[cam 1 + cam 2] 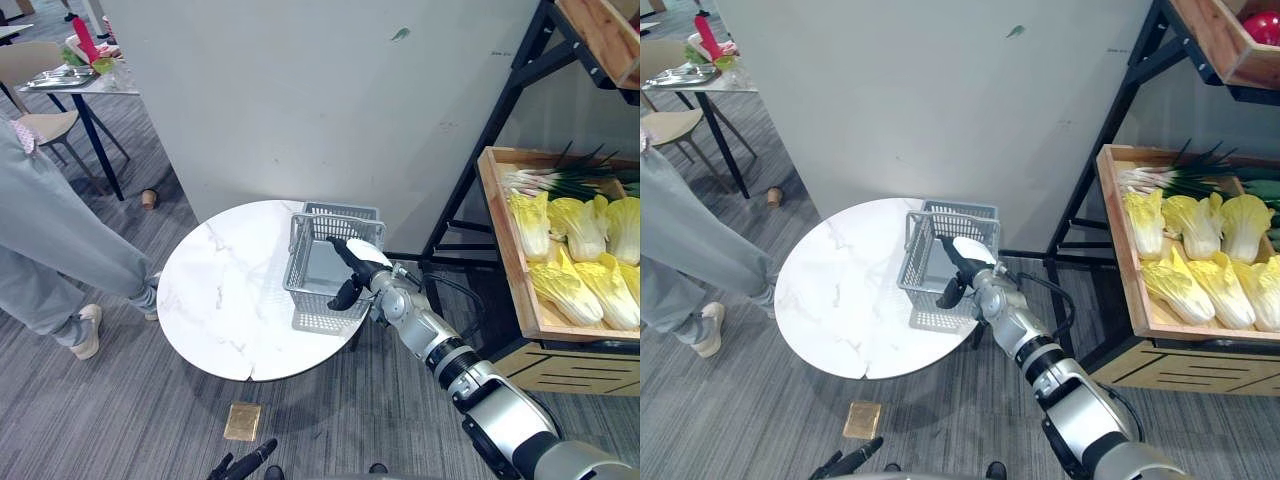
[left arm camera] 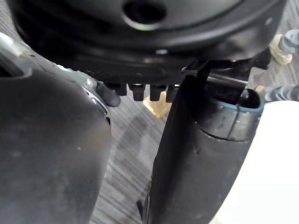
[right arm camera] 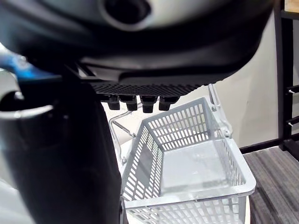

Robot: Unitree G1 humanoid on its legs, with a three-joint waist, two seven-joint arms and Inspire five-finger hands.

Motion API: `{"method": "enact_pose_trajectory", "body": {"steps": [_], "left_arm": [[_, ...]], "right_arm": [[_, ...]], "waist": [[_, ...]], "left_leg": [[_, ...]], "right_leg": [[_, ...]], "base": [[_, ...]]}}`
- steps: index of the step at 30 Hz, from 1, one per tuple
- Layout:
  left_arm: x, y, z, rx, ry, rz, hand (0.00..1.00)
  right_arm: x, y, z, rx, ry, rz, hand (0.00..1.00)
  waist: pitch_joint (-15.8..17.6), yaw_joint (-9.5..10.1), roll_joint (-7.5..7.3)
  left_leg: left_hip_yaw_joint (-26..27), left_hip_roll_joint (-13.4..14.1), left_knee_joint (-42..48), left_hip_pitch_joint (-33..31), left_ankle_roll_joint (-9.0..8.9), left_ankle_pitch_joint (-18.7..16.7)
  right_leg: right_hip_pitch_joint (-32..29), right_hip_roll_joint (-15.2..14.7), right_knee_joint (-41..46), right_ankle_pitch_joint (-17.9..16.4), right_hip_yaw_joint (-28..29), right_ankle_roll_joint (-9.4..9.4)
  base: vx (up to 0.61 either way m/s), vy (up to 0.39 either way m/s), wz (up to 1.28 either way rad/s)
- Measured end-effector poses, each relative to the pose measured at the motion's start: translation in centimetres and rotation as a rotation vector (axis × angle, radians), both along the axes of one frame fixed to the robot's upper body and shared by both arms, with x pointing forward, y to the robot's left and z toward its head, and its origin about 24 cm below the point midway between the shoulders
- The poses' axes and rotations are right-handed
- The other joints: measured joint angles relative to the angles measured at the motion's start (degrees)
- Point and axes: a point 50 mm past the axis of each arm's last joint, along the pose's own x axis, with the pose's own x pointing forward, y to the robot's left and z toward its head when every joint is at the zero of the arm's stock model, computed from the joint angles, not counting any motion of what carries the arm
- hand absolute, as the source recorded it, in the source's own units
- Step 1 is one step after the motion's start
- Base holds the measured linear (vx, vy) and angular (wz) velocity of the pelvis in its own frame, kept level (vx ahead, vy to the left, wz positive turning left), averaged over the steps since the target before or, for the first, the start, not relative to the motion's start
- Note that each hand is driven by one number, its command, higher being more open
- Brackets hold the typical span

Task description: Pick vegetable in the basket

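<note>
A grey plastic basket (image 1: 301, 258) stands on the right side of a round white marble table (image 1: 225, 290); its inside (image 3: 191, 168) holds nothing. My right hand (image 1: 357, 262) hovers at the basket's near right rim, fingers relaxed and empty, its white-covered back uppermost. Pale yellow-green cabbages (image 1: 575, 255) and green onions (image 1: 555, 180) lie in a wooden shelf crate (image 1: 505, 250) to the right, well apart from the hand. My left hand (image 1: 240, 464) hangs low near the floor, fingers straight, holding nothing.
A black metal shelf frame (image 1: 470, 180) stands between the table and the crate. A person (image 1: 50, 240) stands at the left. A small table with a chair (image 1: 80, 80) is at the back left. A brown square (image 1: 243, 421) and a cup (image 1: 149, 198) lie on the carpet.
</note>
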Motion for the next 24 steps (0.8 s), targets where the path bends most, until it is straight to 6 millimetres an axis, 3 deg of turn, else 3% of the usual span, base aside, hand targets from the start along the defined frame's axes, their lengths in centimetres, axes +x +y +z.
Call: {"method": "enact_pose_trajectory", "body": {"steps": [8, 14, 17, 24], "left_arm": [[0.3, -0.2, 0.1, -0.011, -0.011, -0.010, 1.00], [0.5, -0.3, 0.3, -0.005, -0.031, -0.013, 1.00], [1.2, -0.3, 0.6, 0.001, -0.062, -0.022, 1.00], [2.0, -0.2, 0.9, -0.008, -0.092, 0.007, 1.00]], "right_arm": [[0.2, -0.3, 0.0, -0.002, 0.015, -0.044, 1.00], [0.7, -2.0, 0.1, 0.043, 0.037, -0.197, 1.00], [1.7, -3.4, 1.3, 0.102, -0.002, -0.282, 1.00], [3.7, -7.4, 4.8, 0.045, -0.143, -0.395, 1.00]], "waist": [[0.8, 0.01, 0.64], [1.7, 0.07, 0.91], [4.3, 0.16, 1.08], [8.5, 1.11, 1.33]], "left_leg": [[0.1, 0.1, 0.0, -0.2, -0.36, 0.3], [0.0, 0.1, 0.0, -0.5, -0.31, 0.4], [-0.1, 0.1, 0.0, -0.9, -0.10, 0.7], [-1.7, 0.3, 0.1, -4.1, 0.06, 2.0]], "right_leg": [[0.0, 0.0, -0.3, 0.0, -0.6, 0.00], [0.0, 0.0, -0.2, 0.1, -0.7, 0.04], [-0.3, 0.0, -0.2, 0.3, -0.7, -0.03], [-2.8, 0.3, -0.3, 1.1, -1.8, -0.64]], "base": [[-0.02, 0.004, 0.04], [-0.04, 0.011, 0.01], [-0.06, 0.009, 0.02], [-0.04, 0.000, 0.11]]}}
